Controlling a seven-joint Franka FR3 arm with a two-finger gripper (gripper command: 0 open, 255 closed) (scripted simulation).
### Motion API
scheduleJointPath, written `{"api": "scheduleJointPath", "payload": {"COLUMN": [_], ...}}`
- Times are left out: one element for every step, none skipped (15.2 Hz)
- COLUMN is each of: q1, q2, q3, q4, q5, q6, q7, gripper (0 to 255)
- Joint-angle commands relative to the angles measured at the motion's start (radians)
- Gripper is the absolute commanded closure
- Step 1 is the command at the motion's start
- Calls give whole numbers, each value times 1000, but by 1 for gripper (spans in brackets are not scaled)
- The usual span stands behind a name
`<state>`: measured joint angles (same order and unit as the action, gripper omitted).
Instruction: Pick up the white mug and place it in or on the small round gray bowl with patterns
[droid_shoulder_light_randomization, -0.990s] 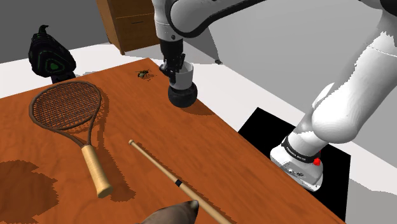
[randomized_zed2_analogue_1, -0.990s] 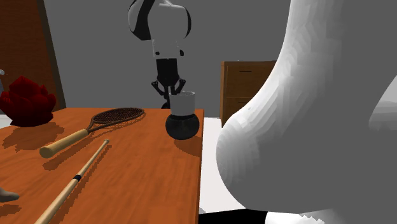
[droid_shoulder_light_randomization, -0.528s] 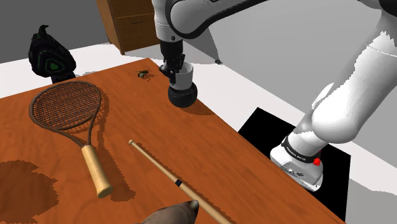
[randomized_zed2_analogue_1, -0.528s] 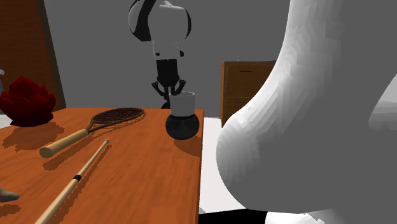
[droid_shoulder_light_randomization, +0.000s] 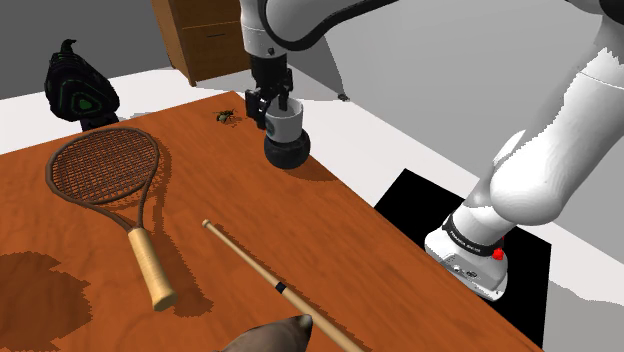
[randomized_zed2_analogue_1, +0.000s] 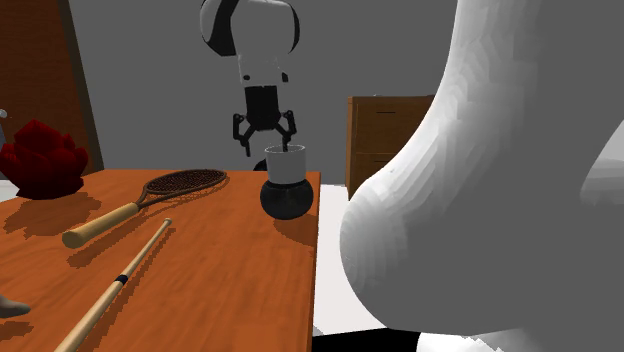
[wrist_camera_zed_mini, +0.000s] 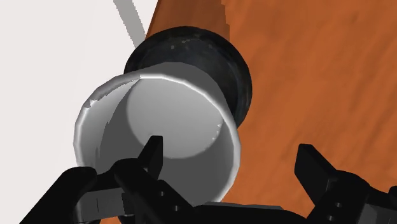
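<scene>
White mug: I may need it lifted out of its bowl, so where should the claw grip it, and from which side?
Probably its rim wall, from straight above, one finger inside and one outside: the white mug stands upright in the dark bowl, mouth open upward, lower body sunk inside.

The mug (droid_shoulder_light_randomization: 284, 122) stands in the bowl (droid_shoulder_light_randomization: 288, 152), near the table (droid_shoulder_light_randomization: 230, 200) edge at the shoulder view's right. The racket (droid_shoulder_light_randomization: 105, 168) lies well left of them, and the stick (droid_shoulder_light_randomization: 262, 272) lies nearer the camera.

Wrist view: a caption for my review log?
Open gripper over the white mug sitting in the dark round bowl at the table edge.
</scene>
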<state>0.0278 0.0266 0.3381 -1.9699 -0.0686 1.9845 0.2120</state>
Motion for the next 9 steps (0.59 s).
{"api": "scheduleJointPath", "payload": {"q1": [0, 0, 0, 0, 0, 0, 0, 0, 0], "q2": [-16, -20, -20, -20, -20, -20, -20, -20, -20], "q3": [0, 1, 1, 1, 1, 1, 1, 1, 1], "q4": [43, 65, 65, 64, 65, 65, 65, 65, 65], "q5": [7, 9, 9, 9, 9, 9, 9, 9, 9], "q6": [-59, -84, -84, -84, -84, -84, -84, -84, -84], "q7": [-6, -7, -7, -7, -7, -7, -7, -7, -7], "gripper": [0, 0, 0, 0, 0, 0, 0, 0, 0]}}
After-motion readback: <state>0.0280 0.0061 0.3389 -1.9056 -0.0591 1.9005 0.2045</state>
